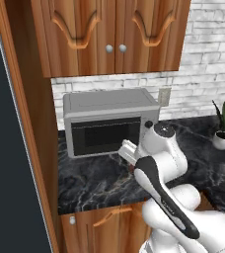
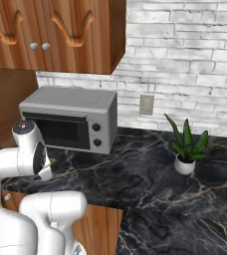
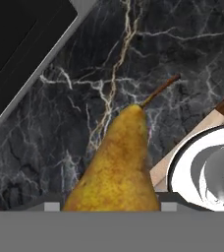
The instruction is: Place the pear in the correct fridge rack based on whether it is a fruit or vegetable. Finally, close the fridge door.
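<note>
Gripper [image 1: 130, 157] sits low over the black marble counter [image 1: 94, 183], just in front of the microwave [image 1: 109, 121], wrist pitched down. Finger tips aren't readable in the hand view, so I cannot tell how far the jaws are spread or whether they have closed on anything.

The pear [image 3: 116, 167] fills the lower middle of the hand view, right at the gripper, fat end toward the camera, neck and thin brown stem pointing away across the counter. Whether it lies on the marble or is already lifted, can't tell. In the right base view a small yellowish speck [image 2: 52, 161] beside the wrist is probably the same fruit.

Handling, judged: light, firm, rigid enough for a pinch, but the skin is smooth and the body tapers, so a grip on the neck would likely squeeze it out. Better to take it across the widest part of the belly, jaws square to the long axis. Stem is too thin to hold. Moderate force; hard clamping could bruise it. Round shape may roll if nudged.

Dark fridge door [image 1: 6, 148] stands at the far left of the left base view, past the wood panel [image 1: 33, 148].
</note>
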Available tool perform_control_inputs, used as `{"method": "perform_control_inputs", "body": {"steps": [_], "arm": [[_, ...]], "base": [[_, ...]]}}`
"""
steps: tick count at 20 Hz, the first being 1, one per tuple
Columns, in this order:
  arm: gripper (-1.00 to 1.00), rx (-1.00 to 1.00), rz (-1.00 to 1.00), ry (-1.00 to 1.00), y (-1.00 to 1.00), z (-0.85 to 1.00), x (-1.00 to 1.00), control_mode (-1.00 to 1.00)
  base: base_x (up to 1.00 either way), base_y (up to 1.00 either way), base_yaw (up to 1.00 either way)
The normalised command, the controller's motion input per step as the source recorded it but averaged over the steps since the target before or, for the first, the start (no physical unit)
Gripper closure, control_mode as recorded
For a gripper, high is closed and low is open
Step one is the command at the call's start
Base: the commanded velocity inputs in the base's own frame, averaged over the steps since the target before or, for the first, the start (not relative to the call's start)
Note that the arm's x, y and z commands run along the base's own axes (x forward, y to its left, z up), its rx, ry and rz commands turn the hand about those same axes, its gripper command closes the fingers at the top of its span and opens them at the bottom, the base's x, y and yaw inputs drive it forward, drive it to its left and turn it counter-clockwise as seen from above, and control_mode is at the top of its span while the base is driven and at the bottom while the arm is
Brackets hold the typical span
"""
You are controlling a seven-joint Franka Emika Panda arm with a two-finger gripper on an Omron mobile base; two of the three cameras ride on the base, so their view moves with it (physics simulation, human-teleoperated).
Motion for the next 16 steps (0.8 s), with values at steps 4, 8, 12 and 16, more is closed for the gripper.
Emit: {"method": "perform_control_inputs", "body": {"steps": [4,8,12,16], "arm": [[1.0,0.0,0.0,-0.03,-0.62,0.56,-0.1,-1.0],[1.0,0.04,0.0,0.0,-0.81,0.06,-0.1,-1.0],[1.0,0.01,0.0,-0.01,-0.21,-0.1,-0.1,-1.0],[1.0,0.0,0.0,-0.02,0.0,-0.06,-0.09,1.0]], "base": [[0.0,0.0,0.0],[0.0,0.0,0.0],[0.0,0.0,0.0],[-0.48,0.0,-0.01]]}}
